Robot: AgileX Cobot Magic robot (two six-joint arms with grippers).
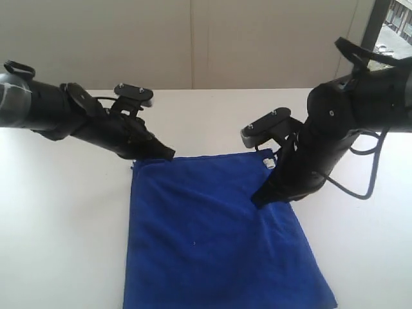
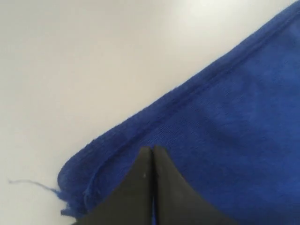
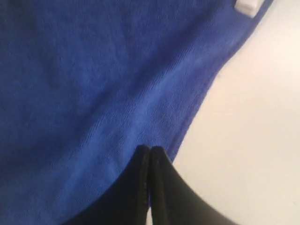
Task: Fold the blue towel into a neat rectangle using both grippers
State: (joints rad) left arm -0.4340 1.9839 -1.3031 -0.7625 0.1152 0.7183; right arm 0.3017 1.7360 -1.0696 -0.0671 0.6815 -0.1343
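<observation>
The blue towel (image 1: 212, 238) lies flat on the white table, reaching from the middle down past the near edge of the exterior view. My left gripper (image 1: 168, 154) is shut, with its tips at the towel's far left corner. In the left wrist view the closed tips (image 2: 153, 149) sit over the towel (image 2: 243, 117) just inside its stitched edge. My right gripper (image 1: 257, 201) is also shut, its tips above the towel by the right edge. In the right wrist view its closed tips (image 3: 150, 148) sit at the hem of the towel (image 3: 93, 70). A white tag (image 1: 270, 163) shows at the far right corner.
The white table (image 1: 58, 225) spreads bare on both sides of the towel. A pale wall stands behind the table, with a window at the far right. A loose blue thread (image 2: 33, 183) trails from the towel's corner.
</observation>
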